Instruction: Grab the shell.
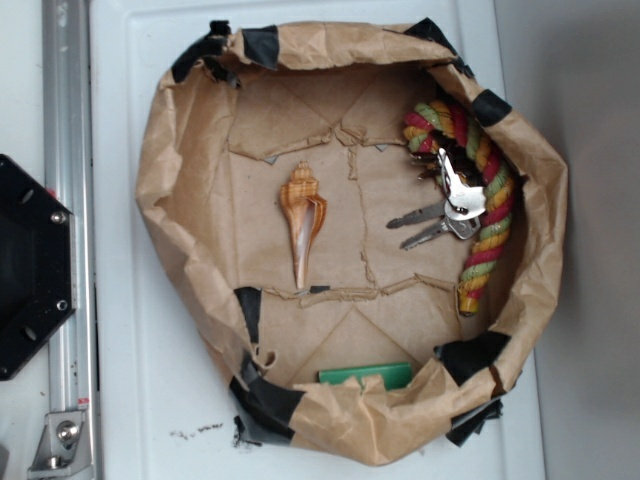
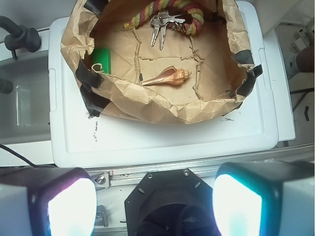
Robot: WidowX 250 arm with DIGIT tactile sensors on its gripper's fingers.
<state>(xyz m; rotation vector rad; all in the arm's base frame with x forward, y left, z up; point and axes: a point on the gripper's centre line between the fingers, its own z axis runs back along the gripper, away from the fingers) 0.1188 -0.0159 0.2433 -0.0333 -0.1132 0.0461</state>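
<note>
Wrist view shows my end effector released, far from the shell; its glossy, tapered body could slip when pinched.

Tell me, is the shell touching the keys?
No, the shell lies alone mid-floor of the paper bin, with bare paper between it and the keys.

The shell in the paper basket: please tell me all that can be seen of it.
The shell is a slender, glossy spindle, orange-brown with cream stripes. Its ridged spiral top tapers into a long thin point. It lies flat on the basket's brown paper floor, near the middle, alone: the keys and the rope lie apart from it. The gripper is far off.
</note>
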